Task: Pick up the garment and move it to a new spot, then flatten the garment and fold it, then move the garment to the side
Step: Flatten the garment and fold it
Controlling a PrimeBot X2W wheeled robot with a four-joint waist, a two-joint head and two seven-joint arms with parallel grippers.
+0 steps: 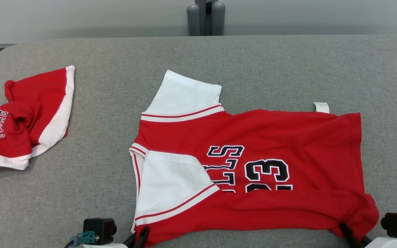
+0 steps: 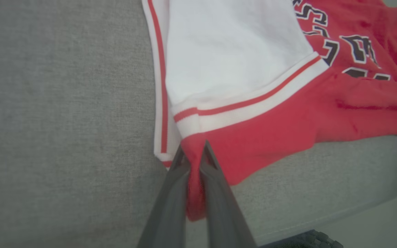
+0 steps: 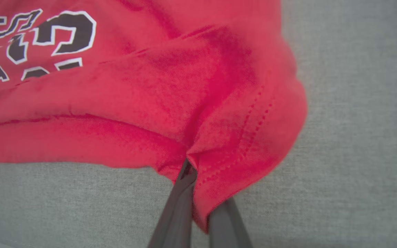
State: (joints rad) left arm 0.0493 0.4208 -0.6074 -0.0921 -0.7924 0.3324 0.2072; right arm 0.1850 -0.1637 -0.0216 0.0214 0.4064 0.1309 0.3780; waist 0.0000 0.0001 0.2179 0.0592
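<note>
The jersey [image 1: 253, 137] lies spread across the middle of the grey table [image 1: 98, 179], collar end to the robot's left, hem to its right; red body, white sleeves with red stripes, dark lettering and a "23" facing up. The far sleeve [image 1: 184, 94] lies flat, pointing toward the back edge; the near sleeve [image 1: 171, 182] is folded in over the chest and covers part of the letters; a small white label [image 1: 321, 107] pokes out from the far side near the hem.

Both grippers are at the near edge of the cloth. The left gripper [image 1: 138, 237] has its fingers [image 2: 172, 199] pressed together on a pinch of red fabric at the near-left corner, just below the striped sleeve band; from its wrist you can see the cloth bunched between the two dark blades. The right gripper [image 1: 348, 236] pinches the near-right corner at the hem; in its wrist view the stitched edge is nipped against one finger [image 3: 181, 206] and drapes over the other. Between the two grips the near edge stands up in a long soft roll that hides the bottoms of the numerals.

Well apart, at the table's left end, a second garment [image 1: 29, 117], red with white trim and the same print, sits crumpled; two grey cylinders [image 1: 205, 19] stand behind the far edge.
</note>
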